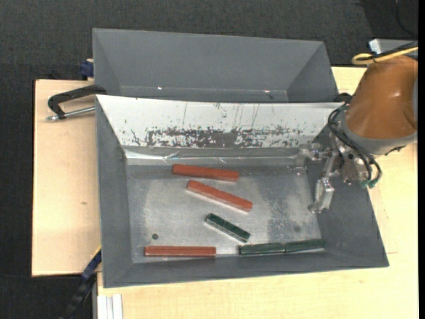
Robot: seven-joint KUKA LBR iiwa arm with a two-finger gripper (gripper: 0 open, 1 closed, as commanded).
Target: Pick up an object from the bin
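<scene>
Bin (pixel 279 205) floor is bare under the gripper (pixel 323 198); its opening I cannot tell; green bar (pixel 282 248) lies near, down-left of it, hugging the wall; closing here may catch nothing.

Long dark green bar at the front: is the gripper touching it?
Apart. The camera view shows bare grey bin floor between the gripper and the long dark green bar.
</scene>
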